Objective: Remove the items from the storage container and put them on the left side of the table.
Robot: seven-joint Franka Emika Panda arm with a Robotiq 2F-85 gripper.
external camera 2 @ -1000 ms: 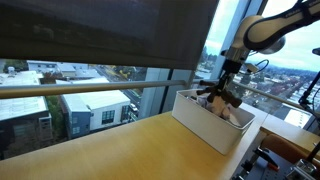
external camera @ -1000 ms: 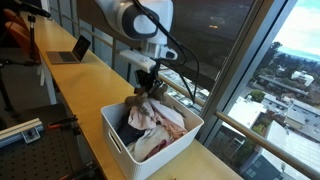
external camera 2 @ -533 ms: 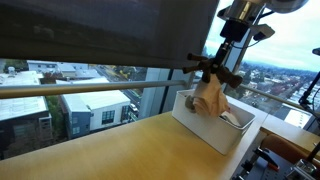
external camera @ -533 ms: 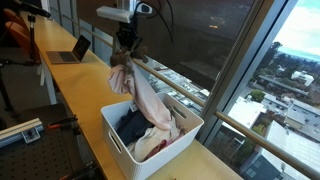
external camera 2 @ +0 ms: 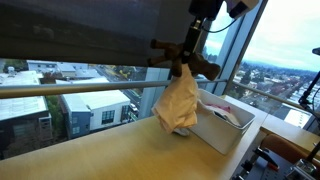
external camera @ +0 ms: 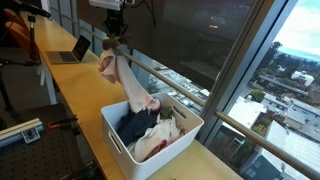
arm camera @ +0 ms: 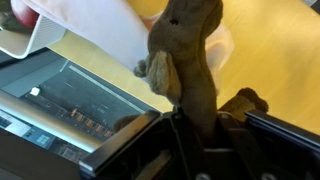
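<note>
My gripper [external camera: 113, 44] is shut on a brown plush toy, with a pale pink cloth hanging from it, and holds it high above the table [external camera: 70, 85]. The cloth hangs in a long drape, and its lower end is close to the storage container's [external camera: 124, 150] far rim. In an exterior view the cloth [external camera 2: 178, 104] hangs beside the container [external camera 2: 206, 129], under the gripper [external camera 2: 187, 62]. Navy [external camera: 135, 125] and white-pink items [external camera: 160, 142] lie in the bin. In the wrist view the toy [arm camera: 192, 50] runs up from between the fingers, with the bin [arm camera: 95, 30] behind it.
A grey laptop [external camera: 70, 51] stands open further along the table. A window wall with a railing [external camera: 190, 85] runs along the table's far edge. Bare light wood [external camera 2: 100, 150] stretches away from the bin. An orange chair [external camera: 15, 35] stands beyond the laptop.
The gripper has risen out of the bin with the brown plush toy and a pale pink cloth and moved along the table away from it; the cloth's lower end still trails into the bin.
</note>
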